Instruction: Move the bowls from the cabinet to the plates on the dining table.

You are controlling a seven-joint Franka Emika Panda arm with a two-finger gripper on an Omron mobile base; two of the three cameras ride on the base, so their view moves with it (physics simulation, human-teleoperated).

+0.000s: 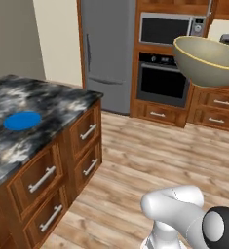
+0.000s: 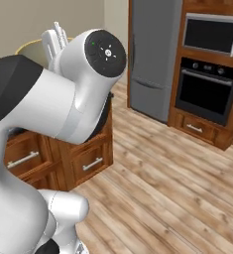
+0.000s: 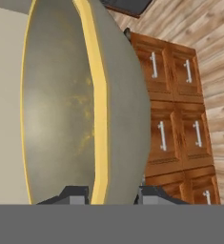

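Observation:
A grey-olive bowl [image 1: 206,61] with a pale yellow rim hangs tilted in the air at the upper right of the left base view, well right of the dining table [image 1: 52,99]. In the hand view my gripper [image 3: 111,195] is shut on this bowl [image 3: 85,105], with the rim clamped between the two fingertips [image 3: 75,194]. A bright blue plate [image 1: 22,120] lies flat on the table's dark marbled top, far left of the bowl. In the right base view a bit of the bowl [image 2: 29,47] peeks out behind my arm. The cabinet is in view.
A steel fridge [image 1: 108,53] stands at the back, beside a built-in oven [image 1: 162,80] and microwave [image 1: 167,29]. Wooden drawers [image 1: 216,109] run along the right wall. The table's drawer fronts [image 1: 89,131] face an open wooden floor [image 1: 150,151].

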